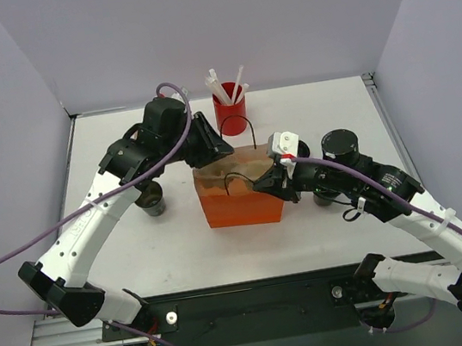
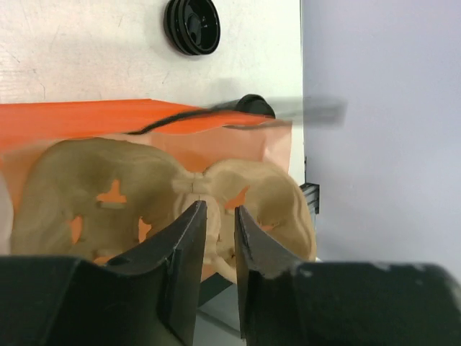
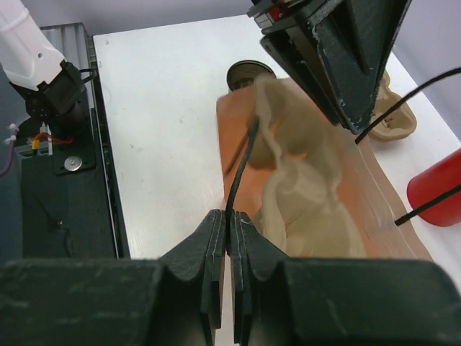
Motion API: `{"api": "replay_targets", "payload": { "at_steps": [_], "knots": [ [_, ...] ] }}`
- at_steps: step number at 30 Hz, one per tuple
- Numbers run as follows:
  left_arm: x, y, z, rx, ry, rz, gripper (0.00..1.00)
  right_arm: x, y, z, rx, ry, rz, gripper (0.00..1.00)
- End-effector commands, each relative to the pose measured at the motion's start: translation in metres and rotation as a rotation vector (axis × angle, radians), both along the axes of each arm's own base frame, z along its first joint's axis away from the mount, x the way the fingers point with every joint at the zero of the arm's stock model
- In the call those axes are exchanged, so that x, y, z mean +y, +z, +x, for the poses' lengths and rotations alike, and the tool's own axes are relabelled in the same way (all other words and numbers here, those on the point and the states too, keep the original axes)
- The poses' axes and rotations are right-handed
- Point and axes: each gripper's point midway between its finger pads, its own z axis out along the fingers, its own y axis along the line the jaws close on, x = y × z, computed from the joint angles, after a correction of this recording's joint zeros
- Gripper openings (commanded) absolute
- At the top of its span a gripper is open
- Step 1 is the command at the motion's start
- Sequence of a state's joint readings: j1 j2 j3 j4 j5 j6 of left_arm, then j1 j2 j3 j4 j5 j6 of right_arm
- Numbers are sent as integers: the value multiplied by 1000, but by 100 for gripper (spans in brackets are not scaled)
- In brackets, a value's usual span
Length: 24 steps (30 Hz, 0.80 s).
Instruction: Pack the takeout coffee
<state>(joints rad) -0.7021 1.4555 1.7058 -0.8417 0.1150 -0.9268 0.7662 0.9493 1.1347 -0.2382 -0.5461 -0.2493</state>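
Packing scene viewed from above. An orange paper bag (image 1: 240, 206) stands mid-table (image 1: 325, 107), with a tan cardboard carrier (image 2: 108, 187) sitting in its open mouth. The right gripper (image 3: 229, 215) is pinched together on the bag's black cord handle (image 3: 241, 166), holding that side up. The left gripper (image 2: 219, 209) hovers over the carrier's centre ridge with its fingers narrowly apart; whether they pinch it cannot be told.

The step in hand looks like seating the carrier. It would go best with the handle kept taut to hold the mouth wide, and the carrier pressed down level until it lies flat, holes up.

One dark coffee cup (image 1: 150, 201) stands on the table just left of the bag, upright, long axis vertical, rim facing up. Another cup (image 2: 191, 25) shows past the bag in the left wrist view.
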Motion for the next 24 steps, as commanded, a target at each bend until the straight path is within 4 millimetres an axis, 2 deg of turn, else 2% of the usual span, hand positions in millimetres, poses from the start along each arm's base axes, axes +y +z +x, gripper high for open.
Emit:
{"api": "replay_targets", "payload": {
  "at_steps": [1, 7, 10, 13, 14, 16, 17, 20, 24],
  "knots": [
    [-1, 5, 3, -29, 5, 9, 30, 3, 7, -12, -44, 83, 20, 0],
    [-1, -2, 3, -27, -3, 37, 28, 0, 5, -10, -49, 68, 7, 0],
    [3, -4, 3, -35, -1, 63, 28, -1, -2, -11, -17, 55, 0, 0],
    [6, 1, 4, -69, -11, 79, 28, -6, -8, -13, 3, 35, -5, 1],
    [6, 9, 5, -92, -15, 77, 29, -8, -10, -13, 9, 23, -8, 2],
    [10, 16, 5, -131, -24, 100, 30, -13, -7, -14, 23, -5, 6, 5],
    [12, 24, 5, -154, -31, 100, 32, -16, -6, -11, 29, -40, 9, 11],
    [20, 34, 6, -197, -46, 148, 40, -25, 2, -10, 65, -115, 42, 18],
    [39, 18, 7, -196, -50, 288, 50, -35, 16, -9, 134, -214, 115, 30]
  ]
}}
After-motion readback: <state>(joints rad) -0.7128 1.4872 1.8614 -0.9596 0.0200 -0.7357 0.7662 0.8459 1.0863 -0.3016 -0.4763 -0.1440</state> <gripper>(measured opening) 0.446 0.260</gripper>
